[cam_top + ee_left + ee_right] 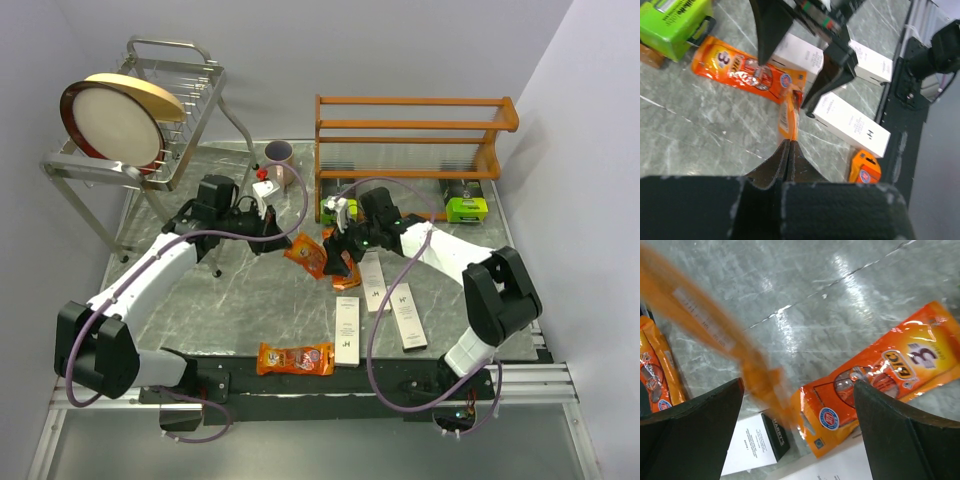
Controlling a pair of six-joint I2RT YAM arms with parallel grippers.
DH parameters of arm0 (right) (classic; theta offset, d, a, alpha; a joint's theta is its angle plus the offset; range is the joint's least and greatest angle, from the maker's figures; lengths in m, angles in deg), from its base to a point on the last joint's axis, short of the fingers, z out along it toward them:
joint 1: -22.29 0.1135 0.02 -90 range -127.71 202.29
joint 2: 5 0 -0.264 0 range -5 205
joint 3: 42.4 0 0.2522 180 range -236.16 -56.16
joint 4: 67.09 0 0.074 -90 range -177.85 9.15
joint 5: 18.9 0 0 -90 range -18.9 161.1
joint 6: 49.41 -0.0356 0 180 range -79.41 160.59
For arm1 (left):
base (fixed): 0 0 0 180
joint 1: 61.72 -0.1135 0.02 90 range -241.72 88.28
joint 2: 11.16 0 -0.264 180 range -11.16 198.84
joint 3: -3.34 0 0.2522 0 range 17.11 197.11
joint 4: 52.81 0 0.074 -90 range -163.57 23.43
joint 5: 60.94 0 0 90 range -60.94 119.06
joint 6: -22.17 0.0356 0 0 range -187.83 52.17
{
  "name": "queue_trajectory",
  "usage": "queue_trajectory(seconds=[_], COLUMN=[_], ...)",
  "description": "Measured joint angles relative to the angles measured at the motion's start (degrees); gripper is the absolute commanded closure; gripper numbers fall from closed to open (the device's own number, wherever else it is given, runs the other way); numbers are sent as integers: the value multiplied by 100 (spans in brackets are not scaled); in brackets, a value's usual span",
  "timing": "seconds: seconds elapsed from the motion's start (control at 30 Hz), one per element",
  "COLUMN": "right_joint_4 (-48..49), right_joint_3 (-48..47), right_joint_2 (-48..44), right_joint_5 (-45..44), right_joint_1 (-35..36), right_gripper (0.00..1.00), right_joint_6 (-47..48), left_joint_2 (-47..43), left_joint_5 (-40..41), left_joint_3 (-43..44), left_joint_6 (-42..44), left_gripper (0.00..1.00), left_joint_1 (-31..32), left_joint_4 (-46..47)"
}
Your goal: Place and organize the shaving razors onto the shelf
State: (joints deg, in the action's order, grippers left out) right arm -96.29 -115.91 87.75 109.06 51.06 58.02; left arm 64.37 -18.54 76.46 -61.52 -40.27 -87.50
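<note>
Left gripper (790, 148): clenched on orange packet (788, 112), held above the table | Right gripper (797, 387): released, fingers either side of that packet | Shelf (415, 125): behind, green pack (467, 209) in front of its right end

Two arms, same build on both sides. The left arm (150, 268) and the right arm (445, 250) wear smooth white shells between chunky black joint housings. A thin purple cable (68, 350) trails along each one. The left gripper (790, 145) is matt black, tapering to thin blades. The right gripper (799, 385) shows broad black wedge fingers (695, 430).
</note>
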Motion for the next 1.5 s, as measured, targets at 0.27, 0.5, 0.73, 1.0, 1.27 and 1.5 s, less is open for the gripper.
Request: queue_trajectory(seconds=[0.27, 0.5, 0.73, 1.0, 1.27, 1.5], right_joint_4=[-68, -330, -332, -433, -376, -330], right_joint_3=[-70, -315, -350, -407, -352, -164], right_joint_2=[-684, -514, -332, -219, -221, -466], right_joint_5=[164, 535, 649, 776, 807, 778], right_joint_1=[-129, -42, 214, 365, 372, 264], right_gripper=[0, 0, 8, 41, 80, 100], right_joint_6=[306, 461, 479, 459, 151, -352], left_joint_2=[-33, -256, -326, -470, -435, -151], left_joint_5=[-428, -817, -979, -920, -457, 46], left_joint_3=[378, 378, 378, 361, 210, 214], left_joint_6=[22, -223, -315, -448, -487, -850], left_gripper=[99, 99, 99, 99, 99, 22], left_joint_1=[0, -33, -94, -431, -503, -503], left_joint_4=[-385, -345, -356, -203, -66, 345])
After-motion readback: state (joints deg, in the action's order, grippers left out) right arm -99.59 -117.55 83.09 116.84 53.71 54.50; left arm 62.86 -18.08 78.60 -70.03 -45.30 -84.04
